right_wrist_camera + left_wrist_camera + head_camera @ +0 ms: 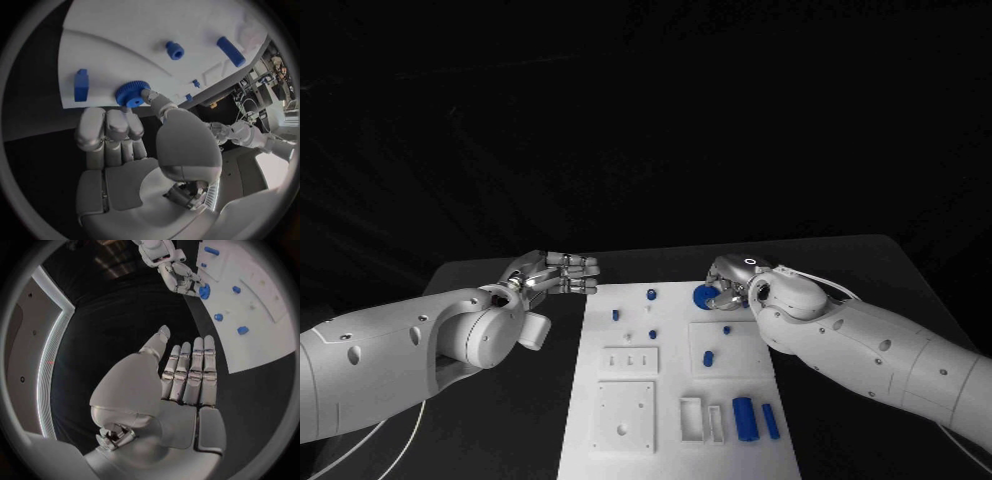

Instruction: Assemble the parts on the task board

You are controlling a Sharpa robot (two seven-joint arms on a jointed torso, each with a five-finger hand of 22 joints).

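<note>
**Right hand on the blue gear at the far end of the board**

Black table (pixel 488 275), dark backdrop, and you've got the white task board (pixel 678 395) running down the middle, away from the robot.

Look at your right hand (pixel 733 283) first. It sits at the far right corner of the board, and the blue gear (pixel 707 295) is right at its fingertips. In the right wrist view the gear (pixel 132 93) lies on the board just beyond the curled fingers (pixel 106 127), with the thumb tip touching its toothed rim. The other fingers are bunched together and bent over, next to the gear. You can't really tell whether it's a proper pinch or just the thumb resting against it.

Your left hand (pixel 557 273) hangs over the bare table just off the board's far left corner, holding nothing. The left wrist view shows its fingers (pixel 190 372) straight and pressed side by side, with the thumb angled a bit away. Nothing blue is near them.

Other stuff on the board, from the head view:
- a small blue peg (pixel 652 294) near the far edge, left of the gear
- a blue cylinder (pixel 708 358) around the middle
- two long blue blocks (pixel 754 418) side by side at the near right
- a white square plate (pixel 625 415) at the near left, well apart from both hands
</note>
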